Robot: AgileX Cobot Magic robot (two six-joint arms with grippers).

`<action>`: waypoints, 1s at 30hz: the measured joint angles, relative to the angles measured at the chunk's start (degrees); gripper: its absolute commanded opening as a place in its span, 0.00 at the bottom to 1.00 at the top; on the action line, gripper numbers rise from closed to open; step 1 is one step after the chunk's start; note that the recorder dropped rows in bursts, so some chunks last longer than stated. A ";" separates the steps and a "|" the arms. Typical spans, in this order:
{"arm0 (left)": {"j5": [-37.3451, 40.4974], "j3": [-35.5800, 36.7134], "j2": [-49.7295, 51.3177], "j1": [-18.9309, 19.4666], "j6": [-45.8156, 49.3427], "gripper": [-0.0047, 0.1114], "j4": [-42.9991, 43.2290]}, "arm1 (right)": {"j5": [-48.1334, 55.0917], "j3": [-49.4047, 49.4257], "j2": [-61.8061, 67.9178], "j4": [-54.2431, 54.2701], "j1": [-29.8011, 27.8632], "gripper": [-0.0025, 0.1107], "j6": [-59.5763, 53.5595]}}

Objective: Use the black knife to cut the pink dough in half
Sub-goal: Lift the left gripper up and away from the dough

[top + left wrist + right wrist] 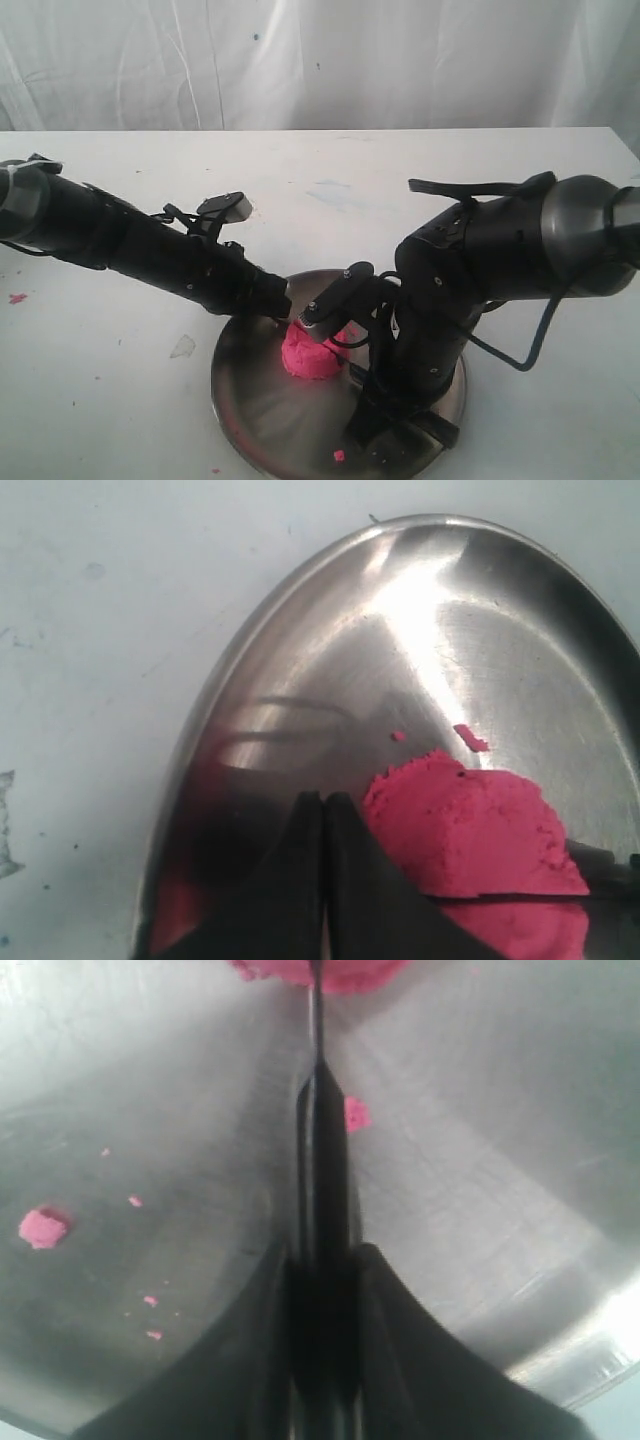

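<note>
The pink dough (310, 352) is a rounded lump in the middle of the steel plate (250, 400). My right gripper (322, 1260) is shut on the black knife (322, 1150). The knife's blade runs forward into the pink dough (340, 970). In the left wrist view the blade shows as a thin black line (510, 894) sunk across the dough (470, 825). My left gripper (324, 802) is shut with nothing in it, and its tips rest on the plate (300, 660) just beside the dough. In the exterior view the left gripper (283, 303) sits at the dough's far-left side, while the right gripper (372, 405) is low over the plate's front right.
Pink crumbs lie on the plate (480, 1160), one large (43, 1227) and one beside the blade (356, 1113). Another crumb (338, 455) lies near the plate's front rim. A pink speck (17, 297) lies on the white table at far left. A white curtain hangs behind.
</note>
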 measured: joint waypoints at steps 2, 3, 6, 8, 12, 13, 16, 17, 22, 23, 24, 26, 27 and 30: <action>0.00 0.00 0.00 0.00 0.00 0.04 0.00 | 0.00 0.00 0.09 0.00 0.00 0.08 0.00; 0.00 0.00 0.00 0.00 0.00 0.04 0.00 | 0.00 0.00 0.09 0.00 0.00 0.08 0.00; -0.22 0.00 0.00 0.00 0.00 0.04 0.03 | -0.12 0.00 0.09 0.00 0.00 0.08 0.00; -0.33 0.00 -0.10 0.00 0.00 0.04 0.25 | -0.12 0.00 0.09 0.00 0.00 0.08 0.00; -2.07 0.00 -2.43 0.00 0.00 0.04 1.25 | -0.12 0.00 0.09 0.00 0.00 0.08 0.00; -2.94 0.00 -3.59 0.00 0.00 0.04 1.54 | -0.12 0.00 0.09 0.00 0.00 0.08 0.00; -4.87 0.00 -7.69 0.00 0.00 0.04 3.14 | -0.12 0.00 0.09 0.00 0.00 0.08 0.00; -5.31 0.00 -8.82 0.00 -0.52 0.04 3.94 | -0.12 0.00 0.09 0.00 0.00 0.08 0.00; -6.14 0.00 -15.21 0.00 -9.45 0.04 15.50 | 1.58 -0.99 0.46 0.00 0.00 0.08 0.11; -6.14 0.00 -16.11 0.00 -13.28 0.04 19.73 | 2.37 -1.21 0.54 0.00 0.00 0.08 0.11; -6.14 0.00 -16.34 0.00 -14.80 0.04 21.15 | 2.70 -1.34 0.60 0.00 0.00 0.08 0.11; -5.67 0.12 -16.48 0.00 -17.31 0.04 24.04 | 3.40 -1.34 0.60 -0.24 0.00 0.08 0.11; -5.67 0.98 -16.48 0.00 -17.97 0.04 24.64 | 3.98 -1.46 0.60 -0.52 0.00 0.08 0.11; -6.10 3.21 -16.48 0.00 -18.21 0.04 25.27 | 5.48 -2.17 0.48 -0.92 0.00 0.08 0.11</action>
